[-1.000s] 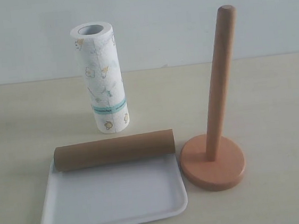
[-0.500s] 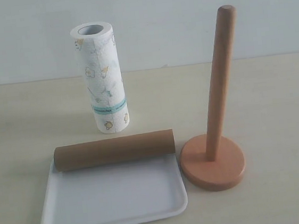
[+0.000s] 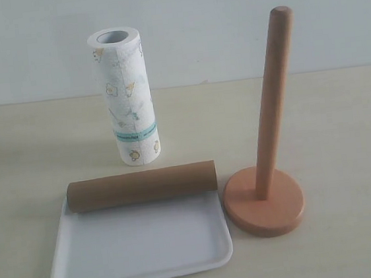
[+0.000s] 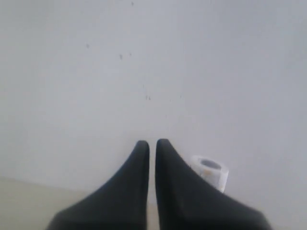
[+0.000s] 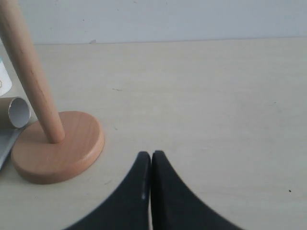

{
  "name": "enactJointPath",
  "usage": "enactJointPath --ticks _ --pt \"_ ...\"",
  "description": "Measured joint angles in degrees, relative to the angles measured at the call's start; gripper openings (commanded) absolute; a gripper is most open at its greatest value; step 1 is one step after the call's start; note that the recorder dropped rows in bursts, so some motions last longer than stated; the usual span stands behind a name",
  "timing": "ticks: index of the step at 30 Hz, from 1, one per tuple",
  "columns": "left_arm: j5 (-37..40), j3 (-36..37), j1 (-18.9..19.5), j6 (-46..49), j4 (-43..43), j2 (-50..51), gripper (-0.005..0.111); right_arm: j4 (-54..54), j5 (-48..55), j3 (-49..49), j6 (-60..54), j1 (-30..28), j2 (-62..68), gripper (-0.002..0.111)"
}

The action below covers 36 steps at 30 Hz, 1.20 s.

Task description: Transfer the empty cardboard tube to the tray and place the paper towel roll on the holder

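Two pincers are sitting pressed shut with nothing between their jaws. The left gripper (image 4: 152, 143) is facing a pale wall (image 4: 144, 72), and the right gripper (image 5: 151, 155) is looking across the table (image 3: 344, 129) toward the holder (image 3: 264, 200). Neither is showing in the exterior view.

The left gripper is rising over the past second, with every object lying exactly where it was. The empty cardboard tube (image 3: 142, 187) is lying on its side across the far edge of the tray (image 3: 141, 250), one end just beside the holder's base, so the first half of the job appears done. The second half is not yet starting: the paper towel roll (image 3: 126, 95) is standing upright on the table behind the tray, well apart from the holder, whose dowel (image 3: 273, 96) is standing bare.

No brand is showing anywhere. The roll's teal band (image 3: 136, 132) is carrying a line of print too small to read, and the rest of the wrap is bearing only small yellow-and-green figures.
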Motion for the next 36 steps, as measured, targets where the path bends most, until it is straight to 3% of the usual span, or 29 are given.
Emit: enactJointPath --ticks 6,10,13,18,22,31,36 --pt "-15.81 -0.52 0.0 0.0 -0.13 -0.04 0.004 0.0 0.0 0.0 0.0 0.0 0.0 0.0" --pt "-37.44 -0.64 0.0 -1.2 -0.22 1.41 0.004 0.0 0.0 0.0 0.0 0.0 0.0 0.0" --pt "-49.39 -2.46 0.0 -5.51 2.72 13.64 0.004 0.0 0.0 0.0 0.0 0.0 0.0 0.0" --pt "-51.3 -7.94 -0.07 -18.5 27.33 40.65 0.004 0.0 0.0 0.0 0.0 0.0 0.0 0.0" --pt "-51.54 -8.23 -0.12 -21.66 30.4 57.27 0.004 0.0 -0.5 0.0 0.0 0.0 0.0 0.0" --pt "-55.04 -8.23 -0.12 -21.66 36.96 70.57 0.004 0.0 -1.1 0.0 0.0 0.0 0.0 0.0" --pt "-59.11 -8.32 -0.36 -19.38 35.82 76.11 0.004 0.0 -1.1 0.0 0.0 0.0 0.0 0.0"
